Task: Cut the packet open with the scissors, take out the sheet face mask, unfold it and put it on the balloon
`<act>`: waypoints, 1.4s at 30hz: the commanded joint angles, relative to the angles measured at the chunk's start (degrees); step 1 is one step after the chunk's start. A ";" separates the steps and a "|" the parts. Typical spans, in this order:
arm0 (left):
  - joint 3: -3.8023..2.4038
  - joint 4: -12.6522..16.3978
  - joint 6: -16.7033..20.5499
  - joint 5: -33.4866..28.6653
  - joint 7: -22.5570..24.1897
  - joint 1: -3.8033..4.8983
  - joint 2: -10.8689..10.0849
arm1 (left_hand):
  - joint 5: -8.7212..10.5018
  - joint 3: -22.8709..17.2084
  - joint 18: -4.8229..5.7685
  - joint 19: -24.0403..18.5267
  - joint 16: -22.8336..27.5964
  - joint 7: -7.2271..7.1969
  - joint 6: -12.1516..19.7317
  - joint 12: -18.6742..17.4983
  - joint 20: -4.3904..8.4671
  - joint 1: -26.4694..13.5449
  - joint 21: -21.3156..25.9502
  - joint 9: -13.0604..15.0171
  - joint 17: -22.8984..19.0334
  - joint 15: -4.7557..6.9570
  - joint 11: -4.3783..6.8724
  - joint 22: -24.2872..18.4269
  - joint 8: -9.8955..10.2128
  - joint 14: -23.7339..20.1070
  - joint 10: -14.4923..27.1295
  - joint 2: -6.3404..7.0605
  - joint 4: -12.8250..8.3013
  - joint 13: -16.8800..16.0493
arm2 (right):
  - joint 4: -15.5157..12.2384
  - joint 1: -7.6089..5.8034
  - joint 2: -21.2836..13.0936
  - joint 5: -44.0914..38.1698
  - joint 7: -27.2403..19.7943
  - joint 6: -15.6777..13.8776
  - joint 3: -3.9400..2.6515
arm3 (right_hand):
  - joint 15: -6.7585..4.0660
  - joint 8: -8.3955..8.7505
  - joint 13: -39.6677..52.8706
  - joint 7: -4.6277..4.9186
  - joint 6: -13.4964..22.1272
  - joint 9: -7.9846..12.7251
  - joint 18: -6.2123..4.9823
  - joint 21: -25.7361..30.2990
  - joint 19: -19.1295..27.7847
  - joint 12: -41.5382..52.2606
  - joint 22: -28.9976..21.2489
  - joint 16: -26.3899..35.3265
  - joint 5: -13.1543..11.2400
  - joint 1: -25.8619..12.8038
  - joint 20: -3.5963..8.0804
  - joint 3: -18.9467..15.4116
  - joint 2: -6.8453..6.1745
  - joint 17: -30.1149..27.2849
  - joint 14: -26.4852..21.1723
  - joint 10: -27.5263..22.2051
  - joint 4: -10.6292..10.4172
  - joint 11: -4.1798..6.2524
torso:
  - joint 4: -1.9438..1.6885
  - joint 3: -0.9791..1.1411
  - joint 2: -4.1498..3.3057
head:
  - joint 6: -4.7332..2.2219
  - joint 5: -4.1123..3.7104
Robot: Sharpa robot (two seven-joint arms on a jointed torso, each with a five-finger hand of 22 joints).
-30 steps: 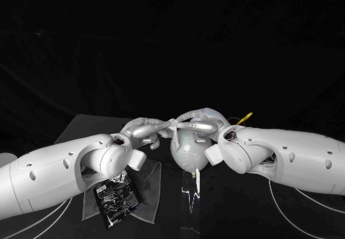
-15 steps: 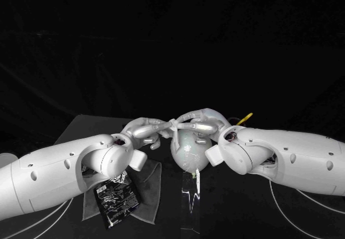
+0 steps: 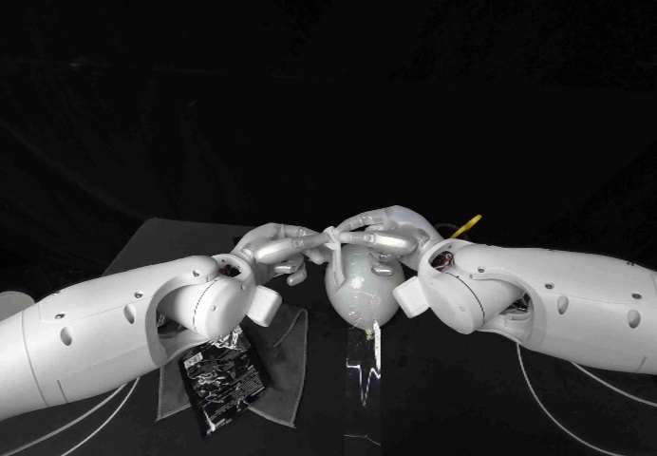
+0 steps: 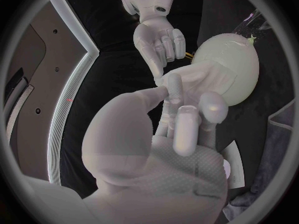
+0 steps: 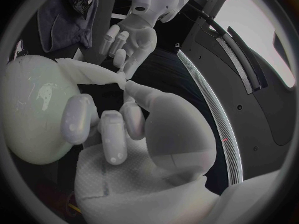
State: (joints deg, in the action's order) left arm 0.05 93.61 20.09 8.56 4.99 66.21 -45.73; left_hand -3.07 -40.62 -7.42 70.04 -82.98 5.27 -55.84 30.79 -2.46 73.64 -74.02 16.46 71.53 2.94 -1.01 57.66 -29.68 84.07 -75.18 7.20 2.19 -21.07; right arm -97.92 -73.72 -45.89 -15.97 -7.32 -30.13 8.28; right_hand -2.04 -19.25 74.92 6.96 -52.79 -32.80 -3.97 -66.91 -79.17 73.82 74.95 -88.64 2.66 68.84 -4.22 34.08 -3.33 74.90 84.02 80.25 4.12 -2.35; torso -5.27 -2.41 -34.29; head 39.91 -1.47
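The left robot hand [image 3: 281,249] pinches an edge of the sheet face mask [image 4: 202,79] between thumb and finger. The right robot hand [image 3: 380,239] pinches the same edge, facing it. The mask hangs from the fingers beside the balloon [image 3: 359,290], which lies on the surface [image 3: 164,237]. The packet [image 3: 219,375] rests on a grey cloth [image 3: 284,366] to the left of the balloon's knot. The scissors [image 3: 467,225] show a yellow handle to the right of the balloon, behind the right hand.
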 commanded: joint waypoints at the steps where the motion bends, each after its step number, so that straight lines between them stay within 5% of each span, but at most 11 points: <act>1: -0.07 0.21 0.11 0.74 0.76 0.10 0.14 | -0.38 -5.31 0.67 0.36 -0.33 0.00 -0.29 0.27 -0.02 -0.16 -0.26 3.26 0.07 0.30 0.61 0.21 -0.39 1.93 -1.03 0.68 -4.75 -0.09 | -0.14 -0.04 -0.16 -3.23 0.88 1.78 -0.02 | 0.68 0.72 1.33 0.36 0.96 0.39 -0.81 0.67 0.70 -0.65 8.30 0.46 0.09 -0.67 -0.09 -1.05 -1.16 10.26 4.67 -0.90 -0.37 -0.21 | -0.03 -0.01 0.02 | -0.05 -0.04; 15: -0.07 0.26 0.05 0.93 0.64 0.10 0.10 | -2.54 -6.80 0.72 0.43 -0.39 -0.12 -0.51 0.85 0.08 -1.31 -0.71 4.28 0.16 0.40 0.72 0.70 -0.41 1.97 -1.17 1.49 -5.05 -0.52 | -0.21 -0.09 -0.64 -6.18 1.39 1.88 -0.01 | 1.93 3.49 0.06 1.50 2.28 2.40 -1.31 3.05 2.03 -2.32 7.63 1.07 0.26 -4.78 -1.57 -7.73 -5.51 8.75 4.04 -3.27 -3.42 -1.45 | -0.03 0.00 0.00 | -0.10 -0.06; 24: -0.07 0.30 -0.20 1.22 0.48 0.10 0.05 | -2.97 -6.97 0.72 0.41 -0.38 -0.14 -0.53 0.94 0.10 -1.47 -0.75 4.47 0.12 0.42 0.74 0.72 -0.41 1.96 -1.16 1.59 -5.10 -0.59 | -0.33 -0.09 -0.79 -8.54 2.94 0.97 -0.01 | 1.98 3.80 -0.18 1.49 2.16 2.72 -1.46 3.57 2.28 -2.55 7.48 1.18 0.23 -5.12 -1.73 -9.20 -5.75 8.47 3.92 -3.63 -4.34 -1.47 | -0.04 -0.01 0.03 | -0.10 -0.12; 42: -0.07 0.50 -0.38 2.07 0.67 0.10 -0.16 | -3.69 -7.18 0.75 0.47 -0.43 -0.18 -0.57 1.11 0.13 -1.70 -0.90 4.77 0.22 0.45 0.77 0.93 -0.42 1.98 -1.21 1.75 -5.17 -0.71 | -0.35 -0.09 -1.26 -14.60 10.89 -1.50 0.00 | 1.55 3.64 -0.09 0.82 0.37 3.24 -1.46 3.47 1.91 -1.99 7.50 1.11 0.23 -6.22 -1.49 -14.88 -5.67 8.67 4.01 -3.38 -9.59 -0.95 | -0.04 0.00 -0.01 | -0.04 -0.01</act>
State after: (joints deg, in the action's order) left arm 0.04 93.90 20.17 10.05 5.02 66.21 -45.94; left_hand -6.40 -43.68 -7.41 70.24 -83.20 5.02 -56.08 31.50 -2.25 71.53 -74.53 16.58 71.68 3.04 -0.60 58.54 -29.88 83.94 -75.59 9.29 0.84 -21.68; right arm -98.12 -73.79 -47.17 -28.19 1.50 -30.94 8.31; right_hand -0.49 -15.50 74.74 7.79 -52.01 -29.61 -4.81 -63.29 -77.03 71.61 74.93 -87.53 2.65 63.07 -5.96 19.50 -8.79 74.91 83.91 76.82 -5.56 -3.73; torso -5.33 -2.42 -34.28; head 39.81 -1.50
